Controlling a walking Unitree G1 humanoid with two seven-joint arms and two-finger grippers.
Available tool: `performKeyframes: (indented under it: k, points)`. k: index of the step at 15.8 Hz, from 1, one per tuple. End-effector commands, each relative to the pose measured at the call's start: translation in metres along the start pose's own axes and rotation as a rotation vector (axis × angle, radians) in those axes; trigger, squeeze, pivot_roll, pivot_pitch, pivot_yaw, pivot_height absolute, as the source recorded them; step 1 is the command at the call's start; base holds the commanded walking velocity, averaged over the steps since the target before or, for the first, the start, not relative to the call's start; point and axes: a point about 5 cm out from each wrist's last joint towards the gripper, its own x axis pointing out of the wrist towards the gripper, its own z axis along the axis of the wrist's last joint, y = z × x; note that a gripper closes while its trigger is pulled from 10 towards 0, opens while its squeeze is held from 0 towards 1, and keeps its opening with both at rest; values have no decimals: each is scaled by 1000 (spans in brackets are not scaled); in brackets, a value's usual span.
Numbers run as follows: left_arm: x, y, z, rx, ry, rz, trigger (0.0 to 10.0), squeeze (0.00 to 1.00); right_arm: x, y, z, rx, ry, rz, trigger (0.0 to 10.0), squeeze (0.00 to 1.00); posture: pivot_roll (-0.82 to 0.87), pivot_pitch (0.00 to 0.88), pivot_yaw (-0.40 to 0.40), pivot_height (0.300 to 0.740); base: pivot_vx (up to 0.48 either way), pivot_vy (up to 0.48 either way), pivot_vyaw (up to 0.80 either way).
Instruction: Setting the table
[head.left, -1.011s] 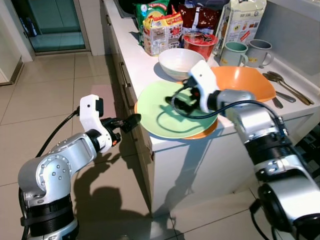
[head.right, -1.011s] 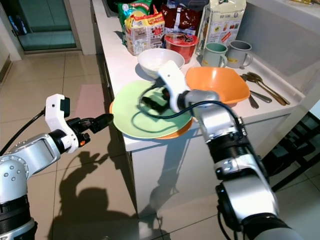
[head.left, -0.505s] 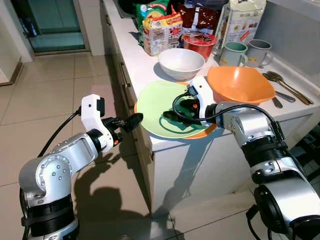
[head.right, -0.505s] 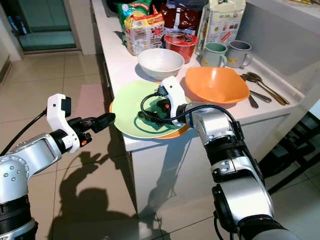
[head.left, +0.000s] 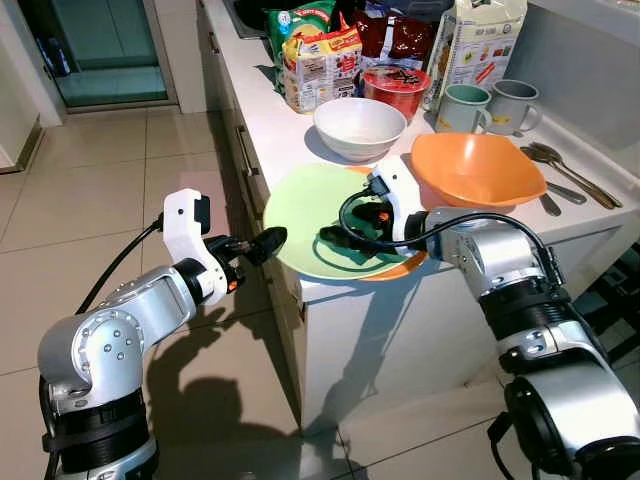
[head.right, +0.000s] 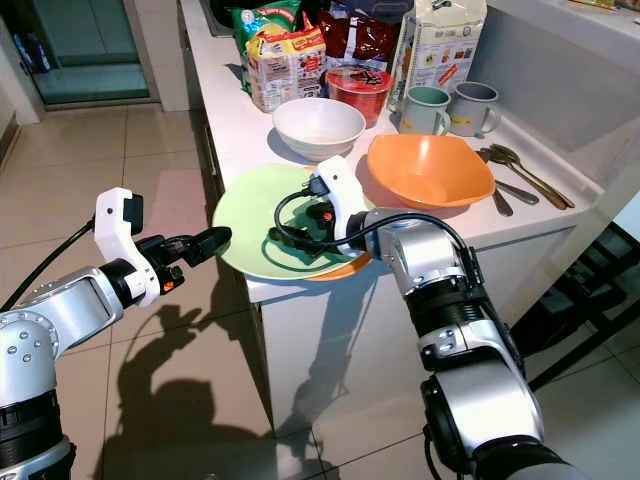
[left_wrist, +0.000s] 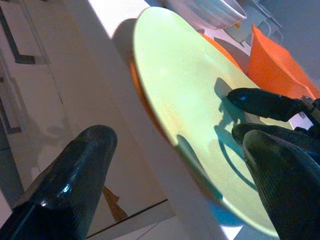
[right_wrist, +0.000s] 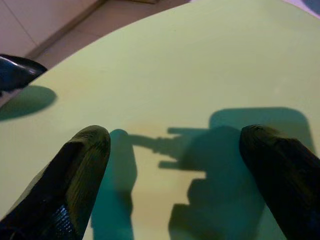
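White and black, the left gripper (head.left: 268, 240) is hovering off the counter's front edge, fingers spread wide, and the near rim of the green plate (head.left: 310, 215) is lying just ahead of its tips. In the left wrist view that rim is running across between the two fingertips (left_wrist: 75, 165), so the plate edge is lining up with the open gap. Moving right, the green plate is sitting on an orange plate (head.left: 400, 268), the pair overhanging the white counter (head.left: 265, 130) a little at its front corner. Over the plate's middle the right gripper (head.left: 345, 232) is reaching in from the right, fingers parted and low over the glaze, gripping nothing; its shadow is falling on the green surface. The left gripper is looking the nearer of the two to a graspable edge, since the rim is pointing straight at it.

Further right, the orange bowl (head.left: 478, 168) is sitting just beside the plates, close to the right forearm. Behind are a white bowl (head.left: 360, 127), a red noodle cup (head.left: 395, 88), snack packets (head.left: 320, 62), a green and a grey mug and spoons (head.left: 572, 172). My worry: any lift is risking dragging the orange plate along, or nudging that bowl.
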Motion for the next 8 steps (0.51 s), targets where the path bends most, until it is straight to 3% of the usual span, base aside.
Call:
performKeyframes:
  k: [1,8]
  points:
    - [0,-3,-1,2,12,-14,10000,0,5,6,-11,48,29,38,10000,0,66,0,-26,740,0,0,0]
    - [1,-4,-5,36,43,-17,10000,0,9,10,-9,49,11,40,10000,0,68,0,-25,740,0,0,0]
